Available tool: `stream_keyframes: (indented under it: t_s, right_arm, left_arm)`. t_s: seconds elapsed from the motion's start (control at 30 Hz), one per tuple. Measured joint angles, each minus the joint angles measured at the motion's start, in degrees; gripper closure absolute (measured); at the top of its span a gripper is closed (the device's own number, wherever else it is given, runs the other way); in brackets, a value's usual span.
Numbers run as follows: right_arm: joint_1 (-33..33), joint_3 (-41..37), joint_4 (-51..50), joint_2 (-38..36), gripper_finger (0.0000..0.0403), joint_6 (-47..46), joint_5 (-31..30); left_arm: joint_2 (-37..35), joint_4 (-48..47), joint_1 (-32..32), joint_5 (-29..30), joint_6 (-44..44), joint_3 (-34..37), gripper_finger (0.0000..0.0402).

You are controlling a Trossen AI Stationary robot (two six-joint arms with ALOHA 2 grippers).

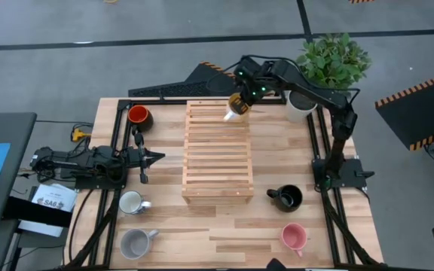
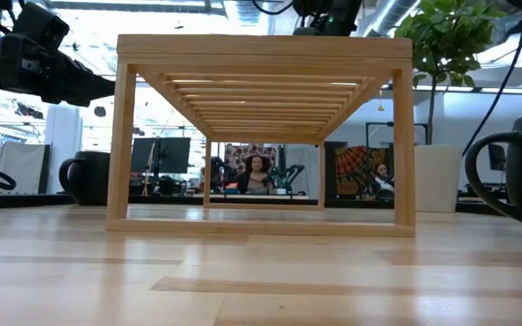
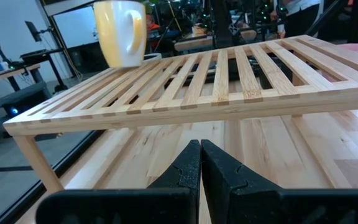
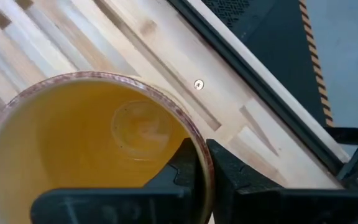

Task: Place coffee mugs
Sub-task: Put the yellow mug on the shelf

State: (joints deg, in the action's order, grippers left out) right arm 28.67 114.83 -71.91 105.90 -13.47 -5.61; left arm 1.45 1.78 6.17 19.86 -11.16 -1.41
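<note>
A: Over the far end of the slatted wooden rack (image 1: 217,153), seen from above, what is the right tool (image 1: 236,108) doing?

B: It is clamped on the rim of the yellow-orange mug (image 1: 235,111), which sits at the rack's far right corner. The left tool (image 1: 157,157) is held raised at the rack's left side, fingers together, holding nothing.

A: And the other mugs on the bench (image 1: 202,233)?

B: The red-orange mug (image 1: 138,115) stands at the far left. The white mug (image 1: 131,202) and grey mug (image 1: 136,242) are at the near left, the black mug (image 1: 288,197) and pink mug (image 1: 293,237) at the near right. A plant in a white pot (image 1: 301,105) stands at the far right corner.

A: From bench height?

B: The rack (image 2: 261,136) fills the middle, open underneath. A dark mug (image 2: 87,177) shows at its left and the black mug (image 2: 519,172) looms at the right edge. People sit in the room beyond.

A: The left wrist camera?

B: Its own tool (image 3: 201,168) is closed, fingers touching, pointing at the rack's side (image 3: 197,93). The yellow-orange mug (image 3: 120,32) is at the rack's far corner; whether it rests on the slats, I cannot tell.

A: The right wrist camera?

B: It looks down into the yellow-orange mug (image 4: 86,143). The right tool (image 4: 204,165) pinches the rim, one finger inside and one outside, over the slats (image 4: 73,37).
</note>
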Motion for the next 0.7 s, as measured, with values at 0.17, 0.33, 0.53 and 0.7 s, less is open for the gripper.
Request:
stream_keyframes:
  t_s: [0.17, 0.33, 0.53, 0.7]
  right_arm:
    - [0.02, 0.04, 0.75, 0.18, 0.035, -0.09, 0.18]
    - [0.0, -0.03, 1.8, 0.23, 0.0344, 1.68, 0.24]
    - [0.0, -0.09, 2.94, 0.27, 0.0332, 1.98, 0.26]
    - [0.09, -0.05, 4.26, -0.08, 0.0295, 2.4, 0.35]
  left_arm:
    - [0.02, 0.0, 0.0, 0.02, 0.01, -0.02, 0.0401]
    - [0.02, 0.0, 0.0, 0.02, -0.02, -0.02, 0.0401]
    - [0.0, 0.0, 0.0, 0.02, 0.01, 0.0, 0.0401]
    - [0.01, 0.0, 0.0, 0.02, 0.0, 0.0, 0.0402]
